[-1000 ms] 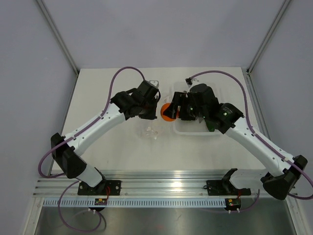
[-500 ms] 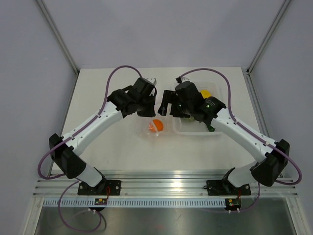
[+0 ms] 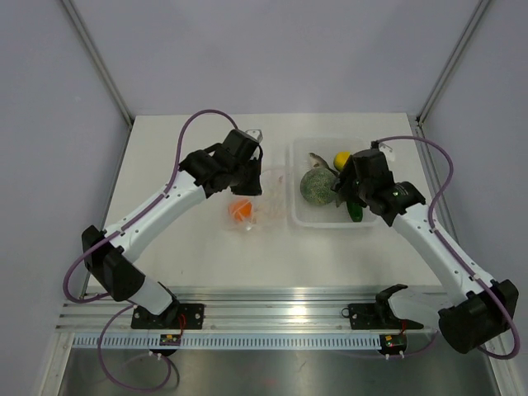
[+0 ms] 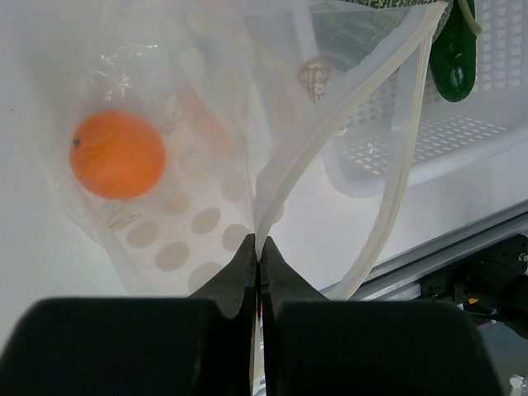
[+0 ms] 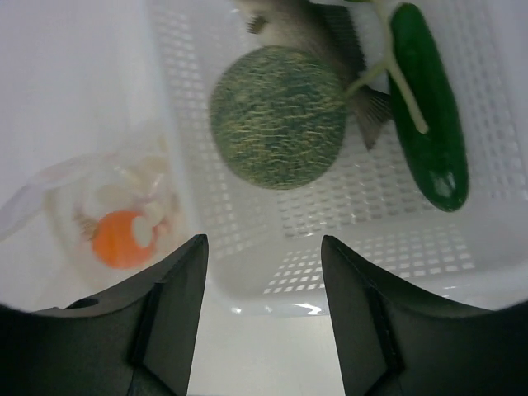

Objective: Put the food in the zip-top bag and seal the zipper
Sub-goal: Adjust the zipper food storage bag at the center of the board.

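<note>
Gripping the zip-top bag [image 4: 214,190] by its zipper [image 4: 330,115] with left jaws clamped shut, just left of the tray [image 5: 346,247], small orange ball [image 4: 118,154] already inside. Hovering over the tray's speckled green ball [image 5: 278,115] with right jaws parted and empty. Probably best to span that hard, light, roll-prone ball across its middle and keep the limp, slippery film by its stiffer strip.

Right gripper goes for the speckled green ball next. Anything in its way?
Nothing visible. The open right gripper hangs over the white perforated tray with the speckled green ball exposed below it; the brownish toy fish lies behind the ball, the dark green cucumber off to the side.
</note>
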Motion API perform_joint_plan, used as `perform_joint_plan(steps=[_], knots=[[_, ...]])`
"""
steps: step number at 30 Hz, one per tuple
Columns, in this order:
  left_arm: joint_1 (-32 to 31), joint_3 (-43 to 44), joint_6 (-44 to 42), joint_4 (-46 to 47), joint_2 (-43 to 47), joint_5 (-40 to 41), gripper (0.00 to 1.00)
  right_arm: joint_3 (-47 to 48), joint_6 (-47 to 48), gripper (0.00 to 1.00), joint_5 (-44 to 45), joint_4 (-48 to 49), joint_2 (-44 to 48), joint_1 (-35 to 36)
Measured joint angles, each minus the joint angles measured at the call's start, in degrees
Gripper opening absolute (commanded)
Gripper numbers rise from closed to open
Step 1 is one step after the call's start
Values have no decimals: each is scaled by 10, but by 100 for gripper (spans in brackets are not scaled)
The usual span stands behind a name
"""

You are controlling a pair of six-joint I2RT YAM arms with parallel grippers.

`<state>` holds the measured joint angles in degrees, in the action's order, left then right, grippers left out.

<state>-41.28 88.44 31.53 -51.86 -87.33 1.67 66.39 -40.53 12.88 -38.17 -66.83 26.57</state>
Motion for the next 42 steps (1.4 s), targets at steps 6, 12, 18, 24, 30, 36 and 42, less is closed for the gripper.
perform_joint_plan(steps=[6,12,18,24,30,36,42], knots=[[0,-10,0,8,3,-9,0,-182,-70,63,0,63,15,-73],[0,-27,0,14,3,-16,0,-225,-126,63,17,134,-22,-87],[1,-28,0,13,6,-17,0,-223,-173,64,27,182,-73,-104],[1,-31,2,14,11,-17,0,-181,-186,63,13,209,-125,-112],[1,-31,11,20,11,-17,0,-177,-145,76,-51,231,-88,-102],[2,-24,16,19,5,-17,0,-143,-65,88,-118,211,11,-32],[2,-3,19,20,-17,-17,0,-108,-11,78,-160,198,21,53]])
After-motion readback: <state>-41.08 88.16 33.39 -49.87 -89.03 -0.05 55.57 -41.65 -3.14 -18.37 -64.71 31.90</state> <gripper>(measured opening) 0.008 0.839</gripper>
